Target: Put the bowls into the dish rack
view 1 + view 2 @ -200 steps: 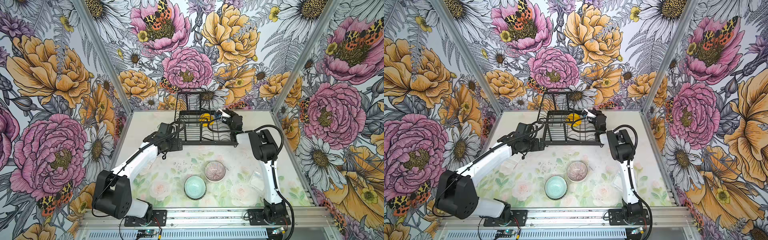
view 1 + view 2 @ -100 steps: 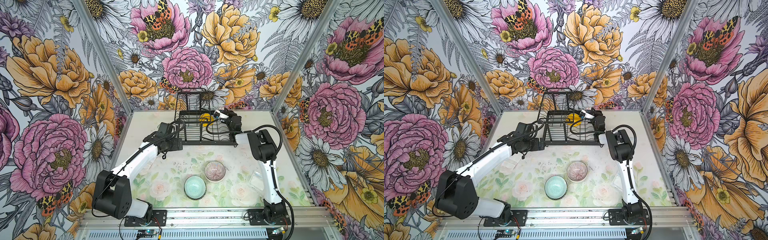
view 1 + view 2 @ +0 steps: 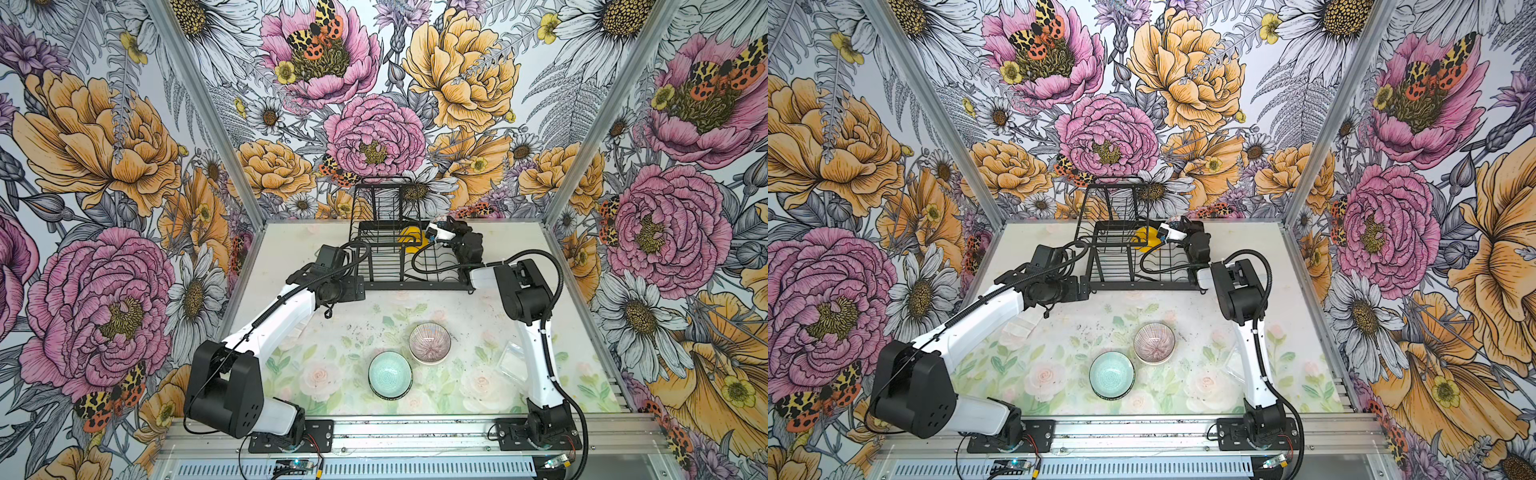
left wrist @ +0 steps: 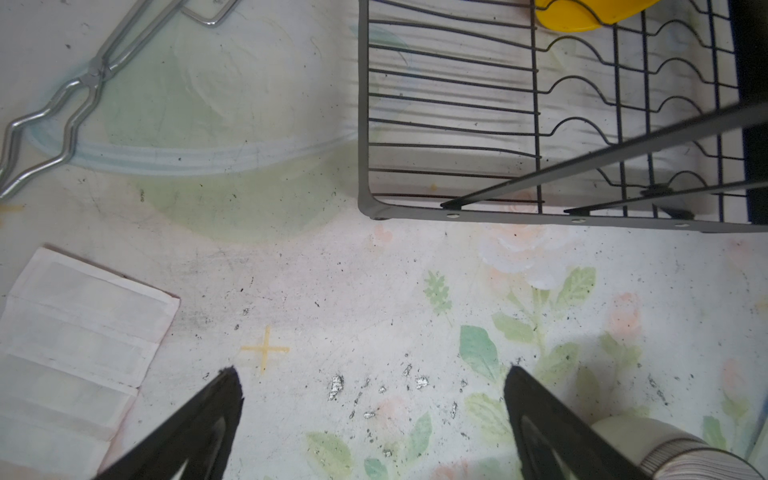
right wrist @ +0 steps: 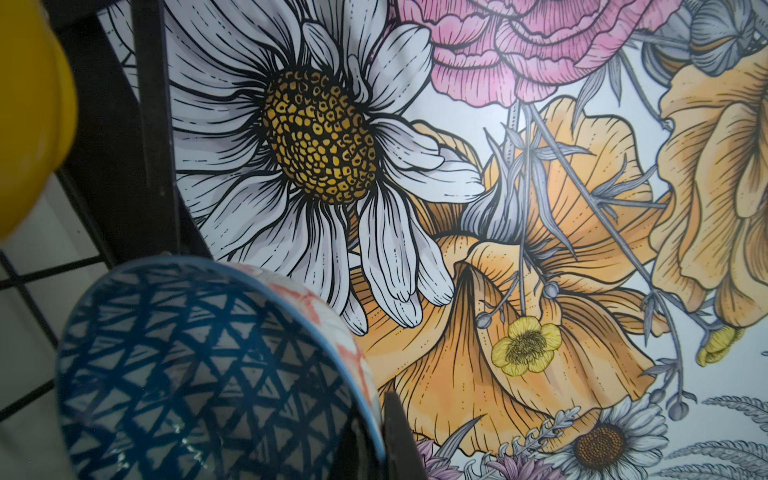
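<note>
Since the blue-patterned bowl [image 5: 199,365] is clamped by its rim in the right hand [image 3: 444,230], it is held tilted above the dish rack [image 3: 415,284], beside the yellow bowl [image 3: 413,245] (already racked); the left hand [image 4: 374,386] is poised, fingers apart and empty, over the surface [image 4: 374,291].

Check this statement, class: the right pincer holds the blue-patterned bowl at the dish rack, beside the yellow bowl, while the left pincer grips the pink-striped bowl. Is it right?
No. The left wrist view shows the left pincer open and empty; the pink-striped bowl sits on the table. The right pincer does hold the blue-patterned bowl at the dish rack, beside the yellow bowl.
</note>
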Robot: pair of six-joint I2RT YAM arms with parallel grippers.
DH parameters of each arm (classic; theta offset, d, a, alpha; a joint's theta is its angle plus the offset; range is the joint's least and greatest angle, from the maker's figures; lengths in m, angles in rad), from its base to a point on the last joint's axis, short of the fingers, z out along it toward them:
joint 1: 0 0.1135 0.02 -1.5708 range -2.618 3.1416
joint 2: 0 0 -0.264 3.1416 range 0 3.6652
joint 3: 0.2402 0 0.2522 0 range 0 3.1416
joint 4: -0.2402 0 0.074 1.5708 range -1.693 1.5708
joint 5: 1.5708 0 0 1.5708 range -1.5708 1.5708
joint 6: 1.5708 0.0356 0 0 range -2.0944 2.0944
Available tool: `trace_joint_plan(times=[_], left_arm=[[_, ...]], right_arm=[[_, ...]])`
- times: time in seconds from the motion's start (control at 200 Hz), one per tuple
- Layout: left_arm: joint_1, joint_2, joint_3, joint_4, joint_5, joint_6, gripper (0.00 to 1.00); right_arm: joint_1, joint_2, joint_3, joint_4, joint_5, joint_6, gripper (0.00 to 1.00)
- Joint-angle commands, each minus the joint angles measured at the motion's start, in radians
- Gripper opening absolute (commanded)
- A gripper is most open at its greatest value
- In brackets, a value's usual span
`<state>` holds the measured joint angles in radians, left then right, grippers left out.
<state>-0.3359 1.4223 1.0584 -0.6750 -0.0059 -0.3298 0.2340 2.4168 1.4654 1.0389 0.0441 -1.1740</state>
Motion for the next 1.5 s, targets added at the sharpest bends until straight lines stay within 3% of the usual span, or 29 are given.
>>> trace_joint_plan(times=[0.0, 0.731, 0.821, 1.006, 1.336, 1.401, 1.496], left_arm=[[-0.001, -0.017, 0.019, 0.02, 0.021, 0.01, 0.99], [-0.005, -0.037, -0.008, 0.025, 0.008, 0.005, 0.99], [-0.005, -0.04, -0.009, 0.025, 0.008, 0.004, 0.99], [-0.006, -0.043, -0.011, 0.025, 0.007, 0.002, 0.99], [-0.008, -0.049, -0.017, 0.025, 0.007, 0.001, 0.99], [-0.008, -0.05, -0.02, 0.025, 0.006, 0.001, 0.99], [-0.009, -0.051, -0.019, 0.025, 0.008, 0.003, 0.99]], right_arm=[[-0.013, -0.009, -0.021, 0.081, -0.005, -0.013, 0.0], [-0.017, -0.058, -0.06, 0.031, -0.024, 0.067, 0.0], [-0.016, -0.061, -0.06, 0.021, -0.025, 0.069, 0.09], [-0.018, -0.064, -0.057, 0.015, -0.021, 0.075, 0.19], [-0.016, -0.086, -0.063, 0.001, -0.017, 0.076, 0.53], [-0.017, -0.096, -0.072, 0.002, -0.017, 0.087, 0.65], [-0.015, -0.119, -0.097, 0.004, -0.018, 0.106, 0.92]])
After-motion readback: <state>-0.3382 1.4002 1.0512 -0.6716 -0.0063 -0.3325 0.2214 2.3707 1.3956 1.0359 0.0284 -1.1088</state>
